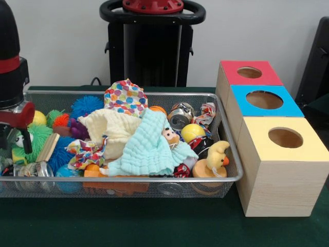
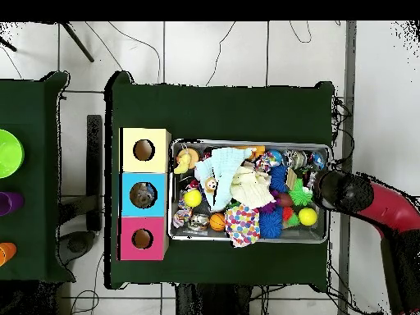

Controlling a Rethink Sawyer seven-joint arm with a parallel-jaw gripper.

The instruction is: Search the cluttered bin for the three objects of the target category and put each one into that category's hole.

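The claw hangs over one end of the bin; I cannot tell if it's open. Some crinkly plastic pieces show. The blue-topped box's hole sits past the bin's other end.

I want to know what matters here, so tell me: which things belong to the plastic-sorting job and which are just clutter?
Job: bin, blue-topped box's hole, gripper, the crinkly plastic pieces.
Clutter: mint cloth, cream cloth, dotted cloth, drink can, duck toy, blue spiky ball, red-topped box, yellow-topped box.
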